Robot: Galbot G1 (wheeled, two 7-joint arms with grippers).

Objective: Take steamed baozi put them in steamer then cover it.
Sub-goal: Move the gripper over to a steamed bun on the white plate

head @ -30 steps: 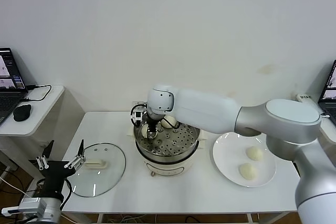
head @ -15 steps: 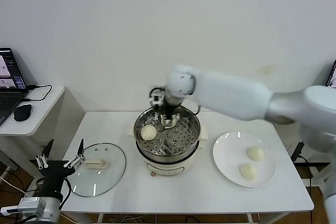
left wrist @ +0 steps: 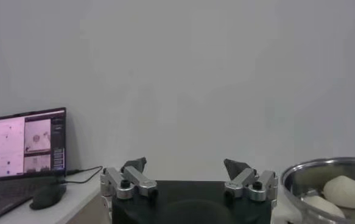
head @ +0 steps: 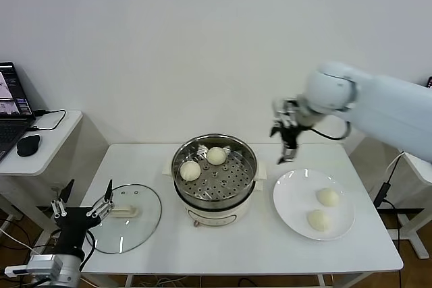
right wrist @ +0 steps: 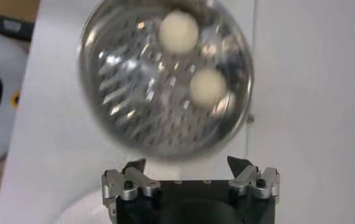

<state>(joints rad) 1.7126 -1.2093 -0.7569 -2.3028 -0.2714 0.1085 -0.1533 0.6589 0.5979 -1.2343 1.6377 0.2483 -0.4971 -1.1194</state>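
Note:
The steel steamer [head: 251,166] stands mid-table on its cream base, with two steamed baozi [head: 190,170] [head: 216,156] on the perforated tray. Two more baozi [head: 327,197] [head: 318,220] lie on the white plate [head: 293,197] to its right. My right gripper [head: 286,152] hangs open and empty in the air between steamer and plate. Its wrist view looks down on the steamer [right wrist: 140,91] and both baozi [right wrist: 179,30] [right wrist: 207,87] beyond the open right gripper [right wrist: 186,165]. My left gripper [head: 86,193] waits open at the table's front left; in its own view the left gripper [left wrist: 186,165] holds nothing.
A clear glass lid [head: 125,217] with a cream handle lies flat on the table left of the steamer, right beside the left gripper. A side table with a laptop [head: 12,109] and mouse [head: 28,144] stands farther left. A wall is behind the table.
The right gripper released a baozi in the steamer, rose out and swung right to a spot in the air between steamer and plate. The left arm barely moved.

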